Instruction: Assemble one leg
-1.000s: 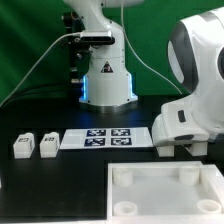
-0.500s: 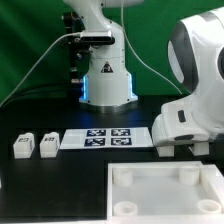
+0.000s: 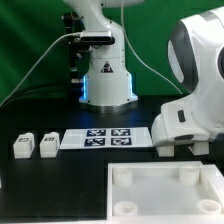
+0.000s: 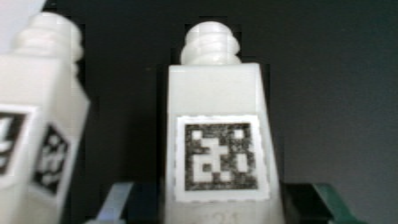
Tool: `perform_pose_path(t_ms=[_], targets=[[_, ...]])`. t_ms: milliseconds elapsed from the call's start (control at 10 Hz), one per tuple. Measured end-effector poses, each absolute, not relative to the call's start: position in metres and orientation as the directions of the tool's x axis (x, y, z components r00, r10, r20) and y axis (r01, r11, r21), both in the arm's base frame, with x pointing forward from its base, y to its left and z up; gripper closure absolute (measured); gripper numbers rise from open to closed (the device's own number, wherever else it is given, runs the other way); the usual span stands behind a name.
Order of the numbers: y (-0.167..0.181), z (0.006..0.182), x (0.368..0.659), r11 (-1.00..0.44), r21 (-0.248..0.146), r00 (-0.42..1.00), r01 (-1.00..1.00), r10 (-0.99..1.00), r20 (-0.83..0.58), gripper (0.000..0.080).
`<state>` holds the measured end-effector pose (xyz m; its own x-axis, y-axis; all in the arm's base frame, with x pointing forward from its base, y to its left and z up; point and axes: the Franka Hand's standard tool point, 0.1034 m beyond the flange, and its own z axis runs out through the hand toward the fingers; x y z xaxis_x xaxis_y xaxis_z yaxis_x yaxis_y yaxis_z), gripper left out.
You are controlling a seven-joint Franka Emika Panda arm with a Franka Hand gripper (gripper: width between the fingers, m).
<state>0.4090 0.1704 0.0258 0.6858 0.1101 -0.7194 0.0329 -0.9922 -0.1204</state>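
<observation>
Looking through the wrist view, I see the leg [image 4: 217, 120], a smooth white plastic block with a bumpy knob and a checked square tag, lying flat between the dark fingers [image 4: 306, 208] of the end effector [image 4: 217, 206]. They squeeze it. A second leg [image 4: 39, 110] lies just beside.

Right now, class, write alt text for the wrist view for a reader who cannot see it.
A white leg with a black-and-white tag sits between the dark fingers of the gripper; they clamp it. Part of a second leg shows beside it.
</observation>
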Motion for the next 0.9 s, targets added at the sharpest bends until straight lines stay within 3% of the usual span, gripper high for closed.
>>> perform_pose_path(t_ms=[200, 300, 400, 500, 700, 800, 900], targets=[[0.152, 0.063, 0.442, -0.982, -0.175, 0.711, 0.068, 0.171, -0.682, 0.0508], [0.15, 0.082, 0.457, -0.98, -0.184, 0.731, 0.078, 0.182, -0.657, 0.0508], [0.15, 0.106, 0.465, -0.986, -0.157, 0.807, 0.059, 0.14, -0.574, 0.0508], [0.148, 0.122, 0.446, -0.99, -0.136, 0.833, 0.047, 0.114, -0.541, 0.0508], [0.146, 0.111, 0.454, -0.989, -0.135, 0.918, 0.058, 0.106, -0.383, 0.0508], [0.141, 0.116, 0.465, -0.983, -0.148, 0.943, 0.106, 0.146, -0.299, 0.0508], [0.128, 0.131, 0.497, -0.977, -0.158, 0.962, 0.141, 0.173, -0.211, 0.0508]])
